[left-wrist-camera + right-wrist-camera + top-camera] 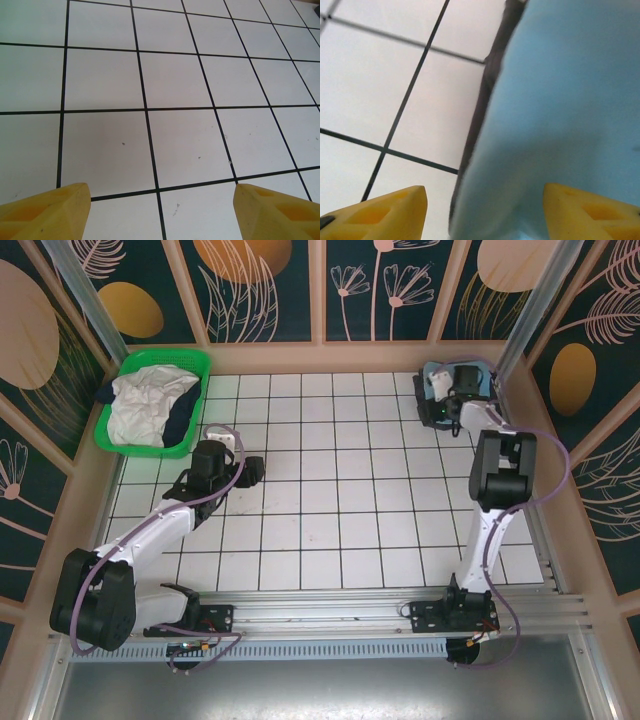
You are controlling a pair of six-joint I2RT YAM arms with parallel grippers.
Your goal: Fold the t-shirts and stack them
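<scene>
The right jaws stand spread. A folded light blue cloth t-shirt (560, 100) lies between them and ahead, its left edge running straight away from the tips over a dark grey t-shirt (487, 85) beneath. The left jaws are spread above the white tiled worktop (100, 75). Beyond them to the left, a green plastic basket (168, 356) holds a crumpled white t-shirt (145, 405) and a navy t-shirt (180, 425).

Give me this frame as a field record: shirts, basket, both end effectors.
stack: light blue t-shirt on dark grey t-shirt, far right corner of table
basket: green basket, far left corner, holding white t-shirt and navy t-shirt, both crumpled
left end effector: open, over bare table, holding nothing
right end effector: open, at the light blue t-shirt's edge
</scene>
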